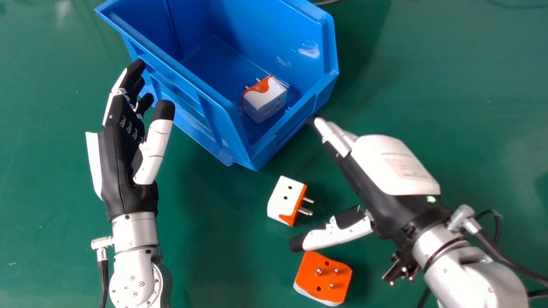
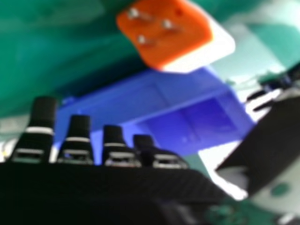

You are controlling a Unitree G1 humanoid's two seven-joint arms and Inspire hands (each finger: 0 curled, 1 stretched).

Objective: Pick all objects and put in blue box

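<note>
My right hand (image 1: 385,171) is open beside the near right corner of the blue box (image 1: 205,92), its thumb apart from its fingers. Between thumb and fingers, on the table, lies a white and orange adapter (image 1: 286,200), untouched. Closer to me, just below the thumb, an orange adapter (image 1: 323,277) lies with its pins up. One more white and orange adapter (image 1: 264,98) rests inside the box. My left hand (image 1: 124,154) is open at the box's left side, holding nothing. In the right hand view, my right hand (image 2: 93,145) shows with an orange adapter (image 2: 168,33) and the blue box (image 2: 154,93).
The green table (image 1: 449,85) extends around the box. Cables (image 1: 509,256) hang by the right wrist, and another cable (image 1: 104,278) runs along the left forearm.
</note>
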